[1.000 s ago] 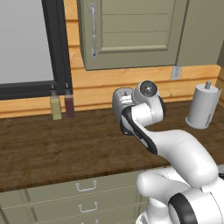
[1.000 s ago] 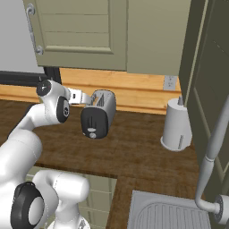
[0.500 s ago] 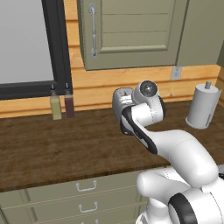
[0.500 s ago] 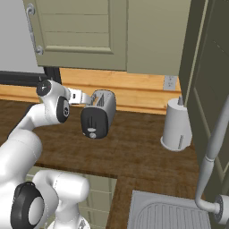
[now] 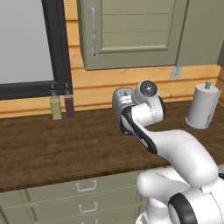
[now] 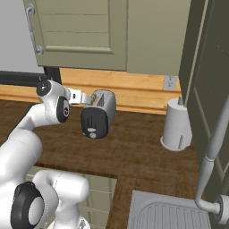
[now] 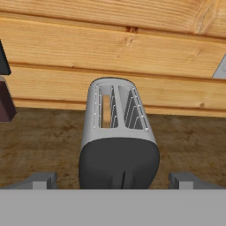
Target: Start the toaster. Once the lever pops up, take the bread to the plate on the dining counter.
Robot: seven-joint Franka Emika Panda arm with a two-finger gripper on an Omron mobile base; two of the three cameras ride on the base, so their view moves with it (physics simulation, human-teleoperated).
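the fingers (image 7: 44, 180) stand spread wide and empty, one on each side of the toaster's (image 7: 118, 137) black end face, not yet touching it. the toaster sits on the dark worktop (image 6: 134, 147) near the wooden back wall, with the bread (image 7: 106, 111) down in its left slot. judging by this, the lever is already pressed; the pop-up and carrying remain.

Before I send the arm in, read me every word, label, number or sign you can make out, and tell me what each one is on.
No readable text anywhere.
Small rounded silver-grey toaster: small white marks low on its black end face, too small to read.
Two small bottles by the wall: no legible labels.
White paper-towel roll and pale wall outlet: plain.
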